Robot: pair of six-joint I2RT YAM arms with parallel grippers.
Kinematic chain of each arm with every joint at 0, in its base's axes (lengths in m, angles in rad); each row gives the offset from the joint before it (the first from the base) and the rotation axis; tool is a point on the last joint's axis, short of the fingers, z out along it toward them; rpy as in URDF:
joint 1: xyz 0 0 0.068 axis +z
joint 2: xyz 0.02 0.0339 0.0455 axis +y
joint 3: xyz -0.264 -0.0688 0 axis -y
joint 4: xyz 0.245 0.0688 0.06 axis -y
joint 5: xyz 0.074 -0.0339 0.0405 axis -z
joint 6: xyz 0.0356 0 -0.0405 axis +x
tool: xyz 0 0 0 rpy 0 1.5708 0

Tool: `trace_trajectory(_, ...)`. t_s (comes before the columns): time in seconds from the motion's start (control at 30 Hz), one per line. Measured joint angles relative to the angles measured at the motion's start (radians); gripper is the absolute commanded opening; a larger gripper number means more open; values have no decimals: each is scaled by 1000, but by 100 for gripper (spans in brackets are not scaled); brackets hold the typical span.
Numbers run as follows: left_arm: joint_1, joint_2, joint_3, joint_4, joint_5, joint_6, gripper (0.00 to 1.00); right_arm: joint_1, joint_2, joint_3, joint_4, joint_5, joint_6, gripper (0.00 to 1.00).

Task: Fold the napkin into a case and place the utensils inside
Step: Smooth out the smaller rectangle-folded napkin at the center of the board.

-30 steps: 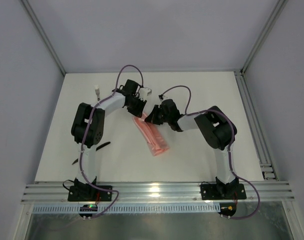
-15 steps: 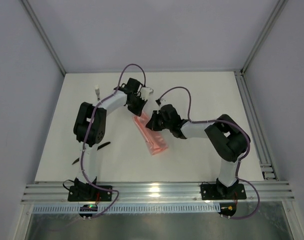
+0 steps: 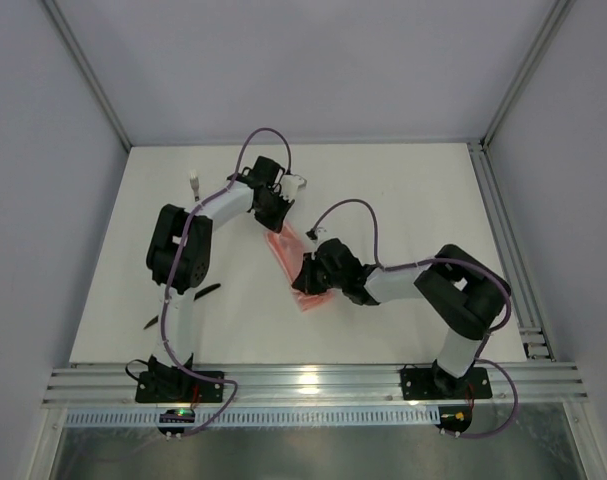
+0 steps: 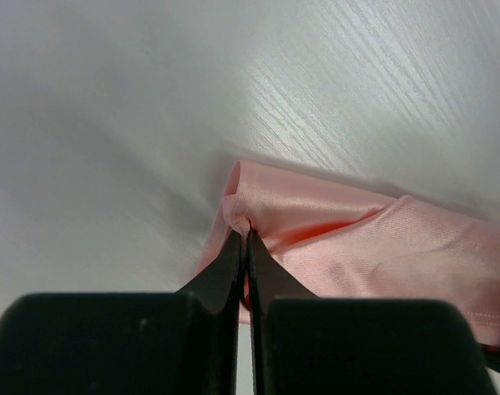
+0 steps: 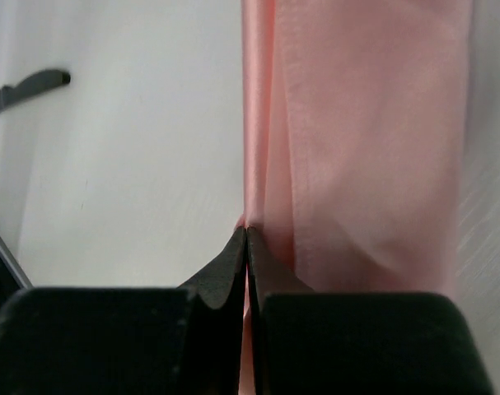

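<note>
The salmon-pink napkin [image 3: 287, 253] lies folded into a narrow strip slanting from far left to near right on the white table [image 3: 403, 190]. My left gripper [image 3: 276, 222] is shut on a pinch of cloth at its far end, seen close in the left wrist view [image 4: 246, 225], where the napkin [image 4: 373, 247] runs off to the right. My right gripper [image 3: 305, 278] is shut on the strip's long edge near its near end [image 5: 246, 229]; the napkin [image 5: 365, 140] runs away ahead of it. One black utensil lies beneath the left arm. One utensil [image 5: 27, 89] shows in the right wrist view.
An aluminium rail [image 3: 313, 380] runs along the near table edge, and another rail [image 3: 508, 250] along the right edge. Grey walls enclose the table on three sides. Purple cables loop above both arms.
My right gripper has slid along the napkin from its far end toward its near end, and the right arm has stretched lower. The left gripper has stayed at the far end.
</note>
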Motion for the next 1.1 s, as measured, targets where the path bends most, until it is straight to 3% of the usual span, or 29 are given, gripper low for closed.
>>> trace_trajectory(0.17, 0, -1, -2, 2, 0, 9, 0, 58, -140, -3, -142, -7, -51, 5)
trace_trajectory(0.33, 0, -3, -6, 5, 0, 20, 0, 17, -271, 8, -174, -12, -98, 7)
trace_trajectory(0.53, 0, -8, -15, 14, 0, 21, 0, -103, -138, 41, -118, -39, -97, 6)
trace_trajectory(0.7, 0, -8, -16, 15, -3, 23, 0, -99, 18, 55, -74, -74, -82, 4)
trace_trajectory(0.93, 0, -12, -23, 22, -8, 24, 0, -20, -105, -95, -40, -11, -71, 4)
trace_trajectory(1.1, 0, -14, -27, 27, -8, 26, 0, 39, -233, -158, -145, 56, -71, 5)
